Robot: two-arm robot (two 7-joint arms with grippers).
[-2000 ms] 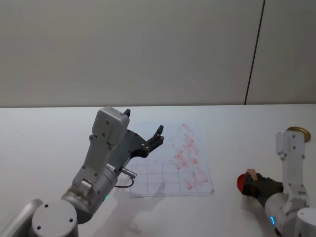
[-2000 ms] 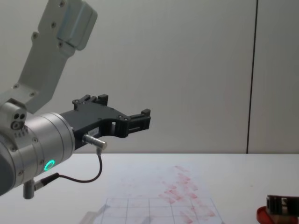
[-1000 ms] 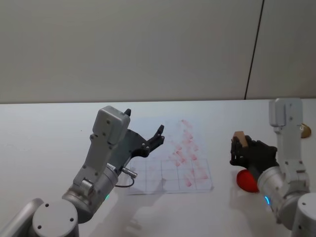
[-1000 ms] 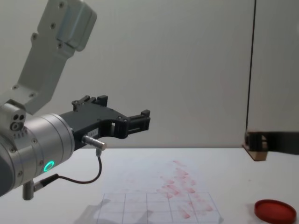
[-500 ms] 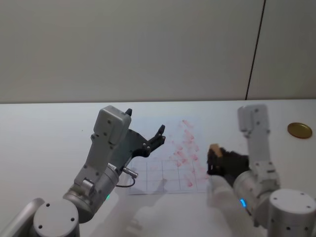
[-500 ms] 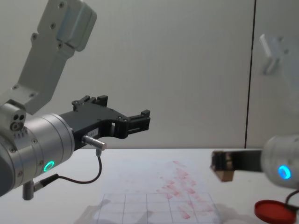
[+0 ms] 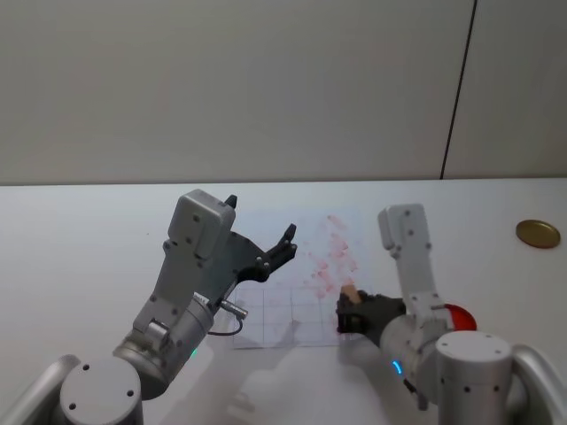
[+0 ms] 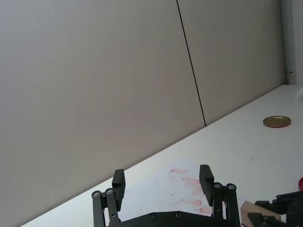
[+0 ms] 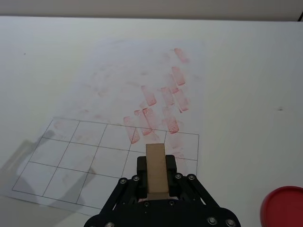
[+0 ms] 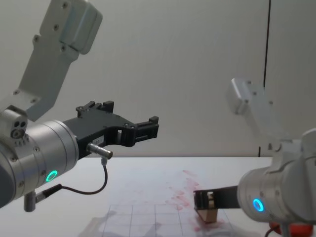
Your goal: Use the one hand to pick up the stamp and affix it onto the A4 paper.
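Looking at the right gripper [image 9: 156, 163] here, jaws clamped on both sides of the small light-tan wooden block stamp [image 9: 156, 175], with the block poking out past the fingertips. Holding it low over the near right part of the white A4 paper sheet with faint grey grid lines and smudgy red rectangular marks [image 9: 109, 90], around the near-right grid cells, just on the near side of the cluster of red prints. Can't tell whether the stamp is touching the sheet or sitting just above it. Also spotting the flat round red ink pad [image 9: 285, 206] on the white table [image 7: 80, 230], right of the paper and apart from it. Over on the left, seeing the left gripper [image 7: 258, 217] parked up in the air above the sheet's left side, jaws spread wide, gripping nothing. Way off at the far right, noticing a small round gold-coloured lid [image 7: 538, 233].
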